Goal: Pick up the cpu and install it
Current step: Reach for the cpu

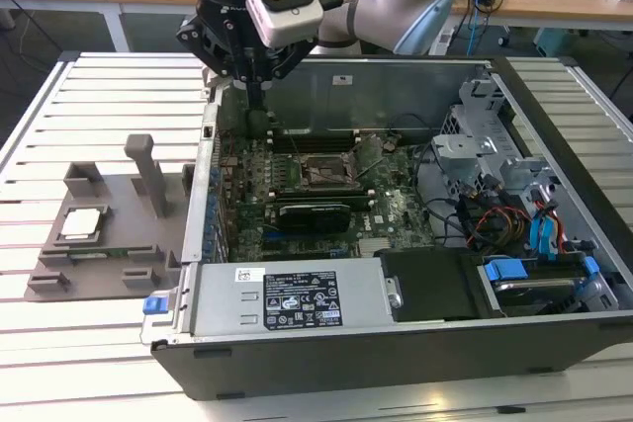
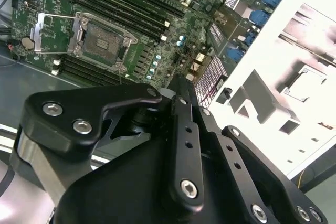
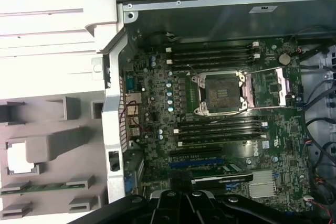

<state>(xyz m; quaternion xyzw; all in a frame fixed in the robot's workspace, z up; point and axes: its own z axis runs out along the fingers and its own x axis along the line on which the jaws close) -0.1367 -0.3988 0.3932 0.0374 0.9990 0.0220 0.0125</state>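
Exterior view shows cpu (image 1: pixel 81 223) on grey tray (image 1: pixel 121 191), pincer (image 1: pixel 259 104) above computer case (image 1: pixel 396 86)

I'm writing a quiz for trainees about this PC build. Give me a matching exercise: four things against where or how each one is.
1 cpu
2 socket
3 gripper
4 expansion card

A open and empty
B on the grey tray
C black, standing on the motherboard
D hovering over the case

Pairs: 1-B, 2-A, 3-D, 4-C
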